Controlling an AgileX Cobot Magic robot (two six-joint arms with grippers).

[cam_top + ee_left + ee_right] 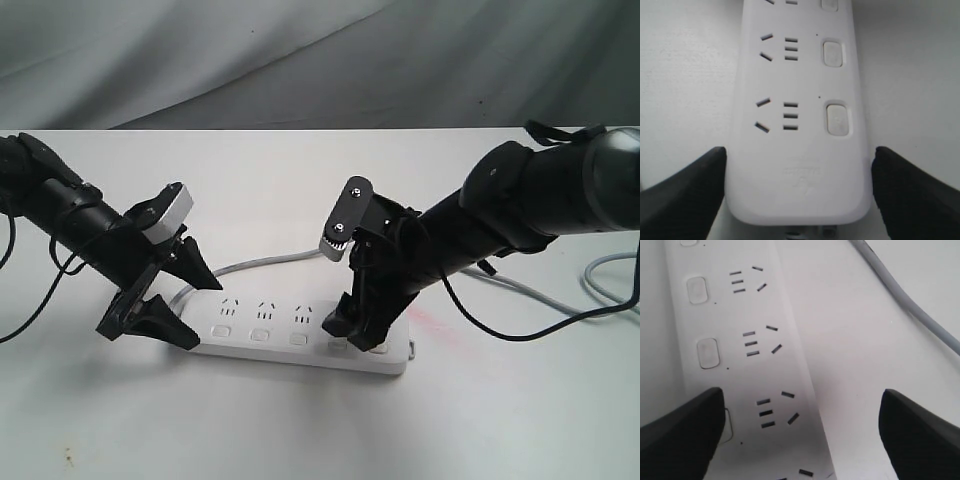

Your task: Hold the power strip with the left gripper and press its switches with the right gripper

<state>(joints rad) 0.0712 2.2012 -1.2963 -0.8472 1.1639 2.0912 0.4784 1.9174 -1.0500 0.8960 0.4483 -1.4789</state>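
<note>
The power strip (300,335) lies flat on the tabletop (300,430), low in the middle. It looks hard, light and slippery. The left end effector (198,310) squeezes the sides of its end; the right end effector (355,335) hangs open above it.

1. The power strip (280,350) between the left pincer's (198,310) fingers (685,195) is smooth white plastic with a soft satin sheen.
2. Its switches (838,119) are the same smooth white plastic.
3. Those fingers are matt black with a fine grainy texture; the right pincer's (355,335) look alike.
4. The cord (910,305) beside the right pincer has a smooth grey sheath.
5. The desk (300,430) beneath both pincers is matt white.
6. Behind them hangs creased grey cloth (200,60).
</note>
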